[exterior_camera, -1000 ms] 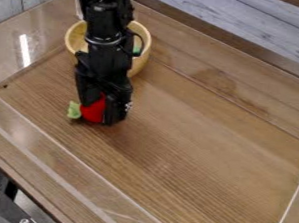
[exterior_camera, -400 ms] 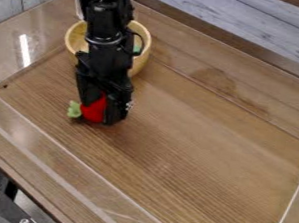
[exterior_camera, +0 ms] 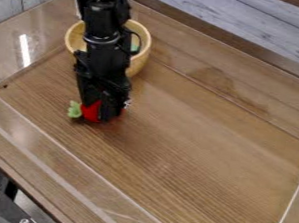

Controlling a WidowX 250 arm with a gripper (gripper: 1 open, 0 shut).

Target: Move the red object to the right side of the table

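The red object, strawberry-like with a green leafy end, lies on the wooden table at its left side. My black gripper points straight down over it. Its fingers stand against both sides of the red object, so only a narrow strip of red shows between them. The object still rests on the table top.
A pale yellow bowl with something green inside stands just behind the arm. Clear plastic walls edge the table at the front and left. Bare wood stretches to the right of the gripper.
The fingers have drawn together around the red object, which now shows less red. The hand itself has stayed in place.
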